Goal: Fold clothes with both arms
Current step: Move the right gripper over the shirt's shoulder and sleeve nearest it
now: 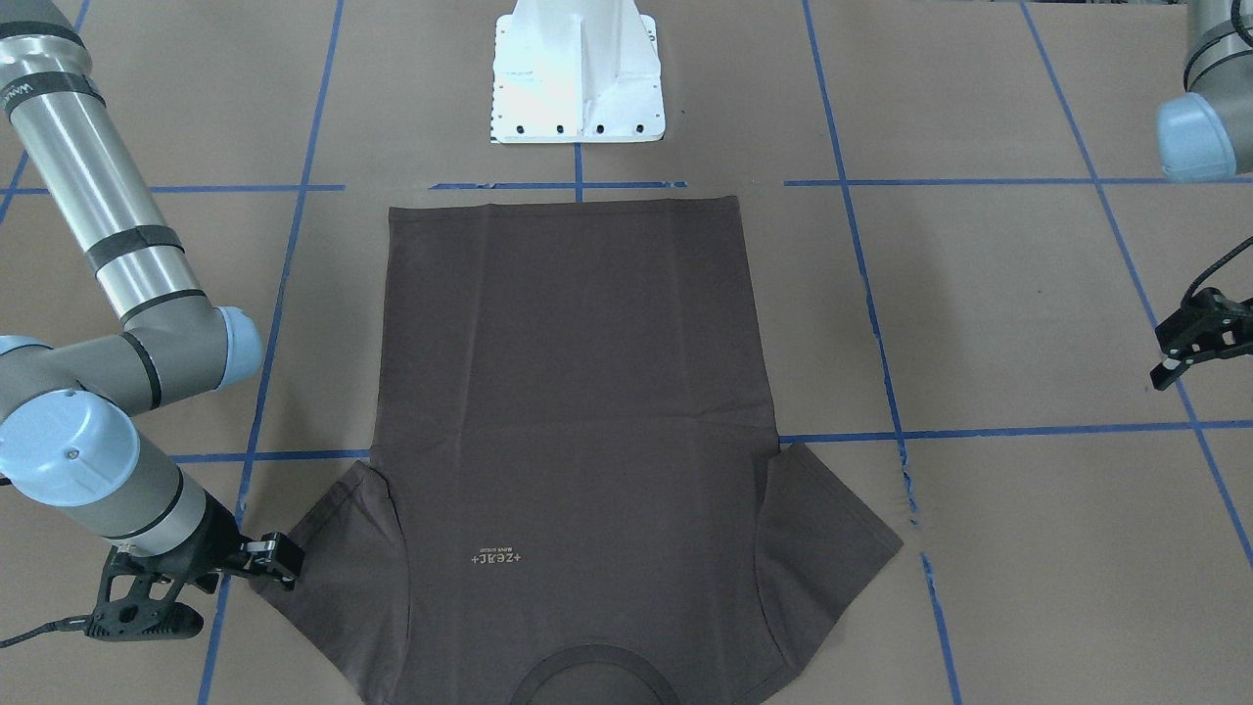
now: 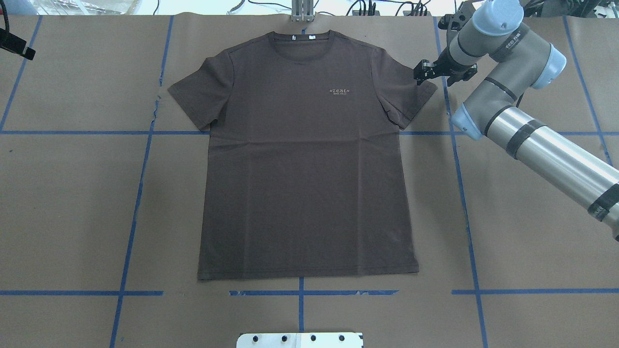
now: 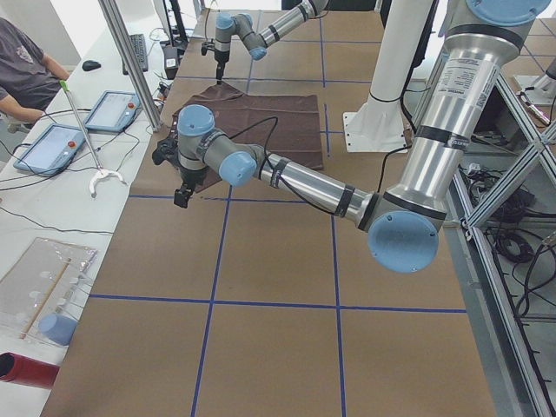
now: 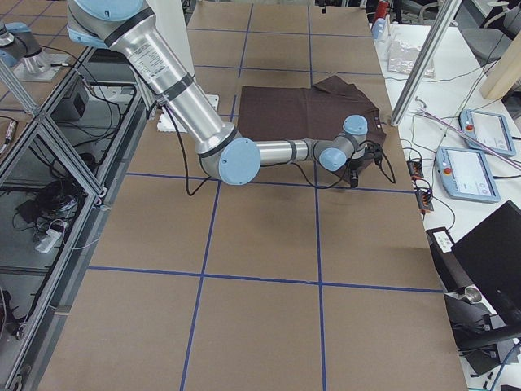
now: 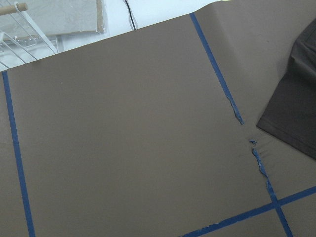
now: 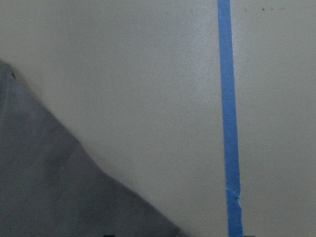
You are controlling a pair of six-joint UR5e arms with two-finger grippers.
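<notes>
Brown-grey T-shirt (image 2: 304, 169) lies flat on the table (image 2: 72, 193), collar far, the right arm (image 2: 546, 150) bent sharply with its claw (image 2: 421, 72) spread at the right sleeve tip, the left claw (image 1: 1180, 357) well left, opening indiscernible.

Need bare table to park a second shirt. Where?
Widest: paper between shirt and left pincer. Also between shirt and right arm. Tight: strip between hem and base; sleeve by the right pincer.
</notes>
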